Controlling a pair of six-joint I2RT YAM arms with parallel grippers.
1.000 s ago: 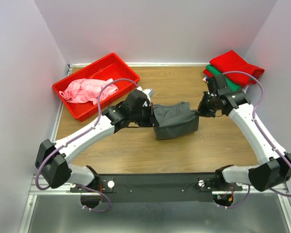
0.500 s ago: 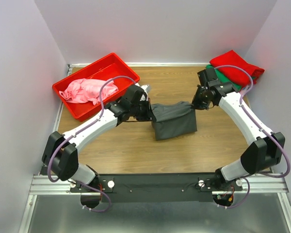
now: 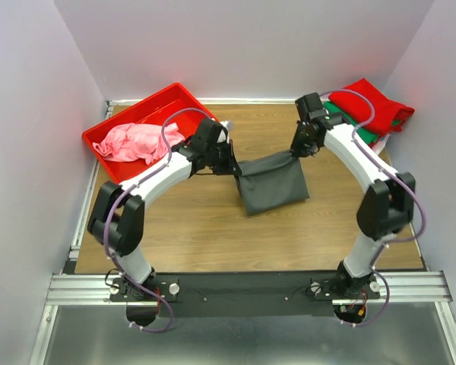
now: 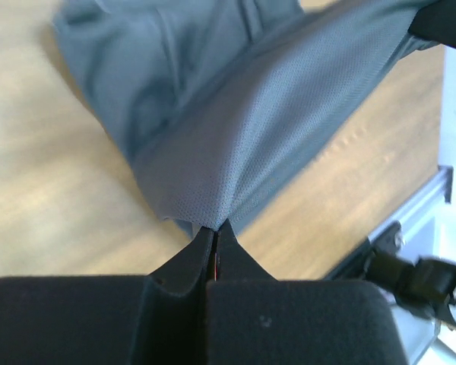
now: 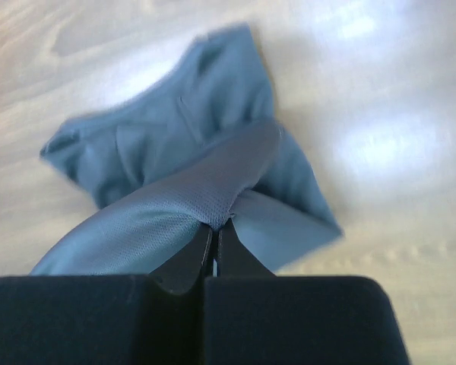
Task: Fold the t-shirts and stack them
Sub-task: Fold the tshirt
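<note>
Dark grey t-shirt (image 3: 272, 188) sits just past the middle of the bench (image 3: 197, 228), toward 1 o'clock in the top view. Its upper edge is lifted and pulled into a taut band between the two arms. The rest hangs down in a loose, folded mass whose lower part rests on the wood.

The left claw (image 3: 233, 168) is at the 9 o'clock end of that band, clenched on the cloth. In the left wrist view its fingers are pressed together with a peak of grey fabric pinched between their tips. The right claw (image 3: 294, 150) is at the 2 o'clock end of the dark grey t-shirt, likewise clamped on the cloth. In the right wrist view the tips meet on a ridge of the weave, with the slack shirt lying on the bench beyond.

A red bin (image 3: 148, 99) stands at 10 o'clock, turned at an angle to the bench edge, and a crumpled pink t-shirt (image 3: 137, 141) lies inside it. At 2 o'clock, in the far corner, a red t-shirt (image 3: 374, 103) lies folded on top of a green t-shirt (image 3: 368, 134). The right arm and its cable cross in front of part of that pile.
</note>
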